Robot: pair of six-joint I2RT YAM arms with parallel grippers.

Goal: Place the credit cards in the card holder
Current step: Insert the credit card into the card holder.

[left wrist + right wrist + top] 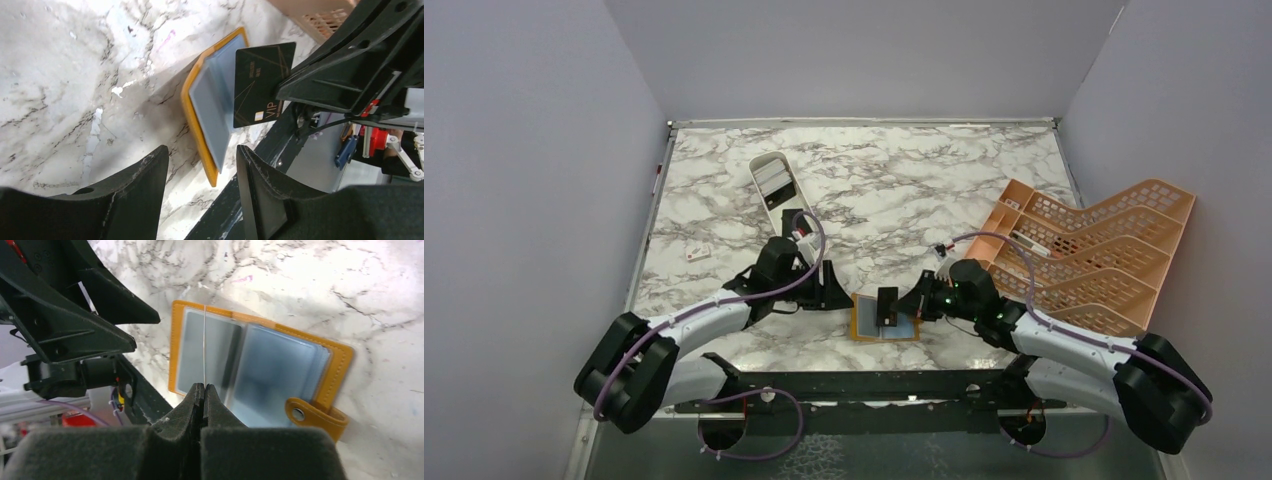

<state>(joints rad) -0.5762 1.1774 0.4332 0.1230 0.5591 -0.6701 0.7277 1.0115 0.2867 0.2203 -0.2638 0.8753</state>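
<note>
The card holder point(872, 327) lies open flat on the marble near the table's front edge, orange rim around grey-blue sleeves point(210, 105) point(272, 367). My right gripper point(905, 306) point(203, 386) is shut on a black credit card point(887, 305) with gold lettering point(260, 82). It holds the card upright over the holder's middle. In the right wrist view the card shows only as a thin edge-on line point(205, 345). My left gripper point(834, 291) point(202, 167) is open just left of the holder, nothing between its fingers point(145, 190).
A long white oval tray point(757, 167) with cards in it lies at the back left. A large orange lattice rack point(1114, 245) stands at the right. A small white piece point(696, 252) lies at the left edge. The black base rail point(874, 385) runs along the front.
</note>
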